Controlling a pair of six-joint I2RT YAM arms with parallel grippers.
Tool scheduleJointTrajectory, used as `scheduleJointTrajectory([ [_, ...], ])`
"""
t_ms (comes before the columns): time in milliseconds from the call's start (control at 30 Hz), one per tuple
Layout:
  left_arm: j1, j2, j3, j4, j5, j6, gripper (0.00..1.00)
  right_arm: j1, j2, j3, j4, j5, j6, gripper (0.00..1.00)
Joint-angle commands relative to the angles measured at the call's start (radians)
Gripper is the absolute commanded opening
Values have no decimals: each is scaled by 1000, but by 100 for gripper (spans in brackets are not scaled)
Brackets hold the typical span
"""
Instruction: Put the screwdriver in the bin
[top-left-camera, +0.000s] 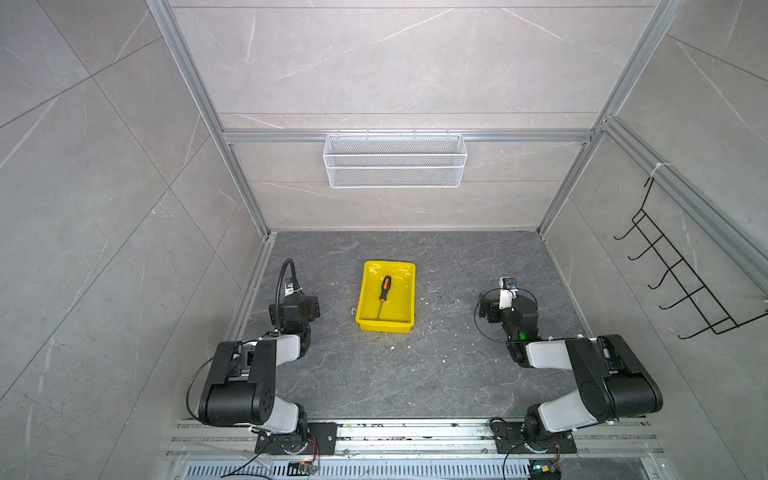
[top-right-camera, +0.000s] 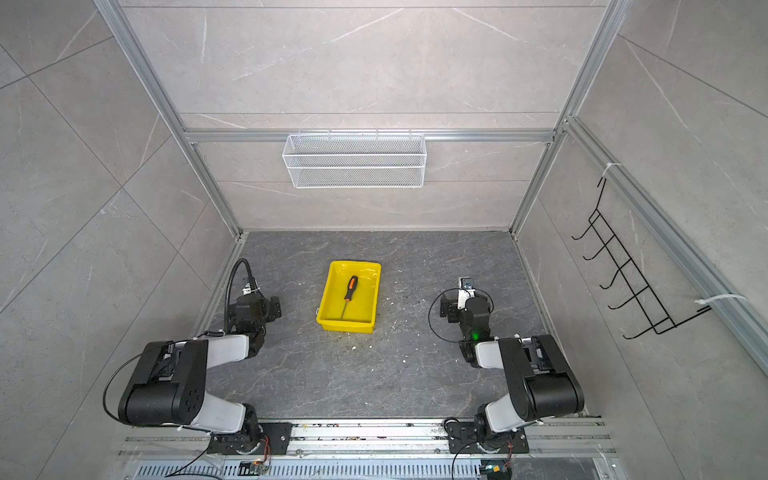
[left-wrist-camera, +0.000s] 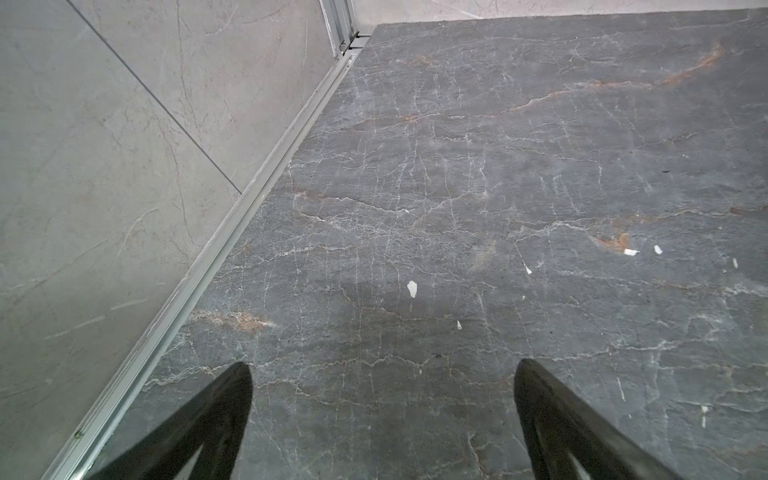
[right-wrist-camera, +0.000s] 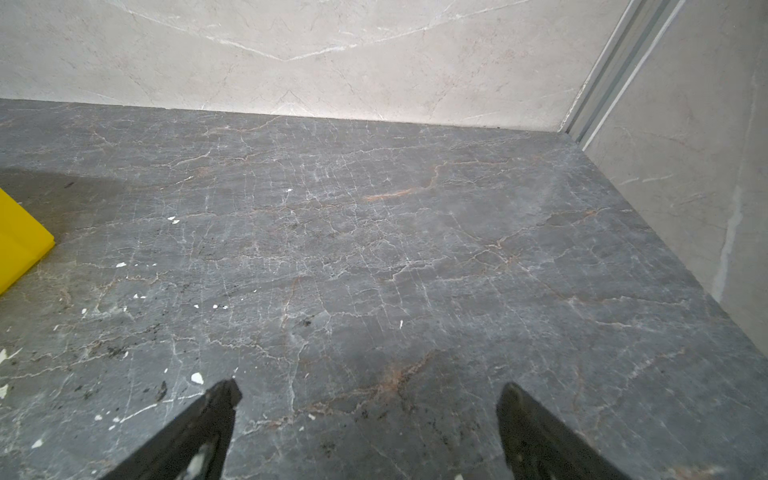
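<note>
The screwdriver (top-left-camera: 384, 291) (top-right-camera: 350, 291), black handle with an orange band and a thin shaft, lies inside the yellow bin (top-left-camera: 388, 263) (top-right-camera: 355, 263) at the middle of the dark floor in both top views. My left gripper (top-left-camera: 296, 309) (left-wrist-camera: 382, 370) rests left of the bin, apart from it, open over bare floor with nothing between its fingers. My right gripper (top-left-camera: 505, 308) (right-wrist-camera: 370, 388) rests right of the bin, also open and empty. In the right wrist view only a corner of the bin (right-wrist-camera: 20, 241) shows; the screwdriver is out of that view.
A white wire mesh basket (top-left-camera: 395, 160) hangs on the back wall. A black hook rack (top-left-camera: 681, 274) is fixed to the right wall. Small white flecks (right-wrist-camera: 196, 377) litter the floor around the bin. Aluminium frame rails (left-wrist-camera: 266, 183) border the floor.
</note>
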Motion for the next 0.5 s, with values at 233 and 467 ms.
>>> scheduleJointTrajectory([
  [233,3,-6,13,56,22,-19,100,2,2,20,-18,-12,11,99],
  [467,4,-7,13,56,22,-19,100,3,3,22,-22,-12,13,99],
])
